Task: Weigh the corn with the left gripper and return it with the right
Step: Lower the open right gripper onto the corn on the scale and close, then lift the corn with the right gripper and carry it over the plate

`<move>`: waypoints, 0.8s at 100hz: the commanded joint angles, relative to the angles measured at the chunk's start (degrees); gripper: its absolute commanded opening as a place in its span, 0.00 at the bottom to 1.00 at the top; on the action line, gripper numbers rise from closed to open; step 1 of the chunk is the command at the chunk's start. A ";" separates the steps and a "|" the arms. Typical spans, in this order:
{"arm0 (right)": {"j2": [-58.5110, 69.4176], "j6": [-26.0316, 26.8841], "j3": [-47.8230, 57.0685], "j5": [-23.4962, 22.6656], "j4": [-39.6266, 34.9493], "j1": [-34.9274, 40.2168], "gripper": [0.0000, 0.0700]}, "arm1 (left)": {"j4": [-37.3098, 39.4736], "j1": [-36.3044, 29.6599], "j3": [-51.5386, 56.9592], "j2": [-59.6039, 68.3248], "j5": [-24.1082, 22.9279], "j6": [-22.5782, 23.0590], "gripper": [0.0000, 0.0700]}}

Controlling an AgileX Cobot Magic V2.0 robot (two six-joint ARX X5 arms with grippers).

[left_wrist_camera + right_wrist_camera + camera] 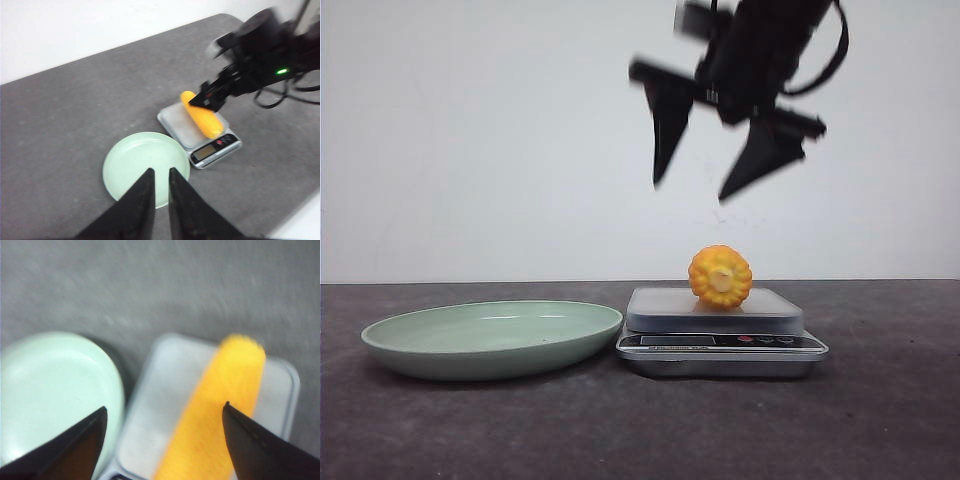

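The corn (720,277) lies on the platform of the silver kitchen scale (665,305), its pale cut end facing me. My right gripper (690,192) hangs open and empty well above it, jaws spread wide. In the right wrist view the corn (220,410) lies below and between the open fingers of the gripper (165,406), nearer one of them. My left gripper (161,170) is out of the front view; its jaws stand almost together, empty, high above the green plate (135,160). The left wrist view also shows the corn (202,118) on the scale (175,122).
The green plate (490,340) sits empty just left of the scale on the dark grey table. The right arm (260,55) with its cables is over the scale. The scale's display and buttons (720,342) face the front. A white wall stands behind.
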 commanded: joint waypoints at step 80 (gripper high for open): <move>1.99 3.30 1.22 2.64 -0.35 -0.76 0.00 | -1.22 -0.46 1.33 -0.22 3.50 0.09 0.00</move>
